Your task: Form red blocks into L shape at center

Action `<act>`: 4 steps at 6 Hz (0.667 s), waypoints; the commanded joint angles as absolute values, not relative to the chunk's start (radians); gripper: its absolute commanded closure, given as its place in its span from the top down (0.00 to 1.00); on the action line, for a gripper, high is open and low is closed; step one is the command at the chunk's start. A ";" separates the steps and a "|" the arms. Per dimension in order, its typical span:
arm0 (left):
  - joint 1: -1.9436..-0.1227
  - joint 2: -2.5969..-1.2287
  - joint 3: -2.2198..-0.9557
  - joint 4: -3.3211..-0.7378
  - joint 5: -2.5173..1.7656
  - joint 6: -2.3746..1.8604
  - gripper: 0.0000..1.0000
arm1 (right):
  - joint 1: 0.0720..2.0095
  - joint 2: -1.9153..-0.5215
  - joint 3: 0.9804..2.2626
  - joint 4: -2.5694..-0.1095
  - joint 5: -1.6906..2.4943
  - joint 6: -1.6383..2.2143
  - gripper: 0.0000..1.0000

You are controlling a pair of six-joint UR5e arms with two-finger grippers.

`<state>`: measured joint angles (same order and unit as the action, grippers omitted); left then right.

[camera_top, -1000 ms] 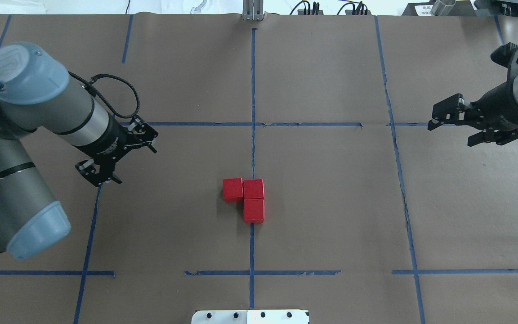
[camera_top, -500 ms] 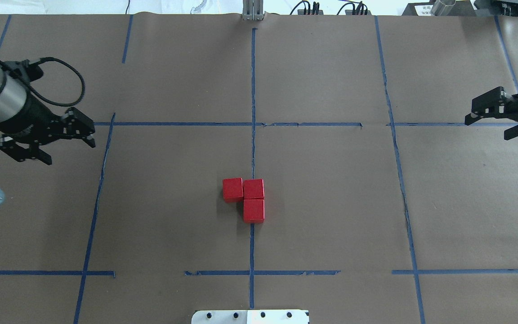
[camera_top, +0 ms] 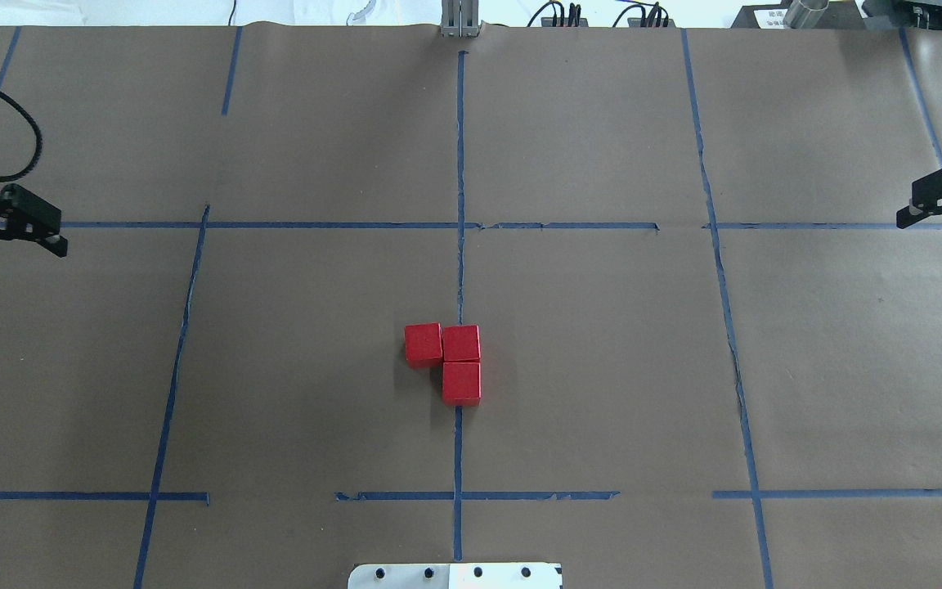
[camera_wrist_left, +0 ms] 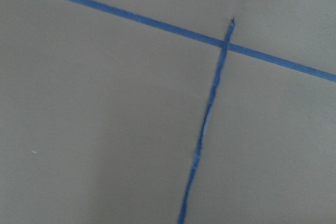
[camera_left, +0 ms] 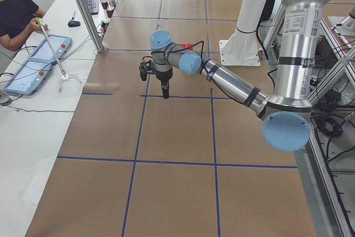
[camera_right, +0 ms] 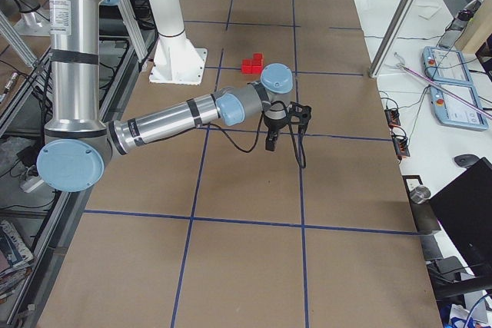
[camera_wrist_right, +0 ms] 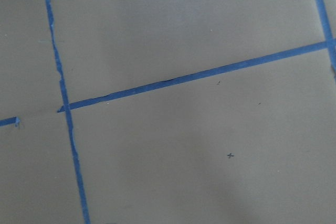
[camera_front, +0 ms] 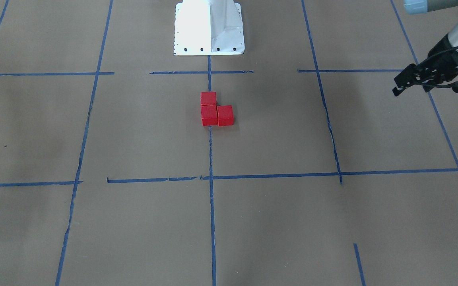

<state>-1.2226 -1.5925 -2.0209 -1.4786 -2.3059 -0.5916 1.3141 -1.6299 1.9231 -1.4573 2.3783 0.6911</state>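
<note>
Three red blocks sit touching in an L at the table's center: one (camera_top: 423,344) on the left, one (camera_top: 461,343) at the corner, one (camera_top: 461,383) nearer me. They also show in the front view (camera_front: 209,115), the left view (camera_left: 188,45) and the right view (camera_right: 252,63). My left gripper (camera_top: 15,255) is open and empty at the far left edge, well away from the blocks; it also shows in the front view (camera_front: 427,89). My right gripper (camera_top: 941,233) is open and empty at the far right edge. Both wrist views show only paper and tape.
Brown paper with a blue tape grid (camera_top: 459,188) covers the table. The white robot base plate (camera_front: 209,28) stands on my side of the blocks. A side table with tablets (camera_left: 39,65) and an operator (camera_left: 14,12) lies beyond the far edge.
Both arms have drawn back outward, the left one to the left edge and the right one to the right edge. Both grippers stay open. The three blocks have not moved.
</note>
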 commanded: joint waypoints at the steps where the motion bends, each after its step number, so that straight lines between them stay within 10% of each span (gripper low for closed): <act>1: -1.375 -1.525 -1.930 -1.480 -2.310 -0.238 1.00 | 1.406 -1.650 1.864 -1.476 2.384 0.542 1.00; 4: -1.535 -1.538 -1.703 -1.482 -2.348 0.089 1.00 | 1.479 -1.673 1.862 -1.630 2.381 0.284 1.00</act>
<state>-1.4842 -1.5295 -1.7752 -1.4801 -2.3220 0.0254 1.4601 -1.6636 1.8626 -1.5879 2.3810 0.3607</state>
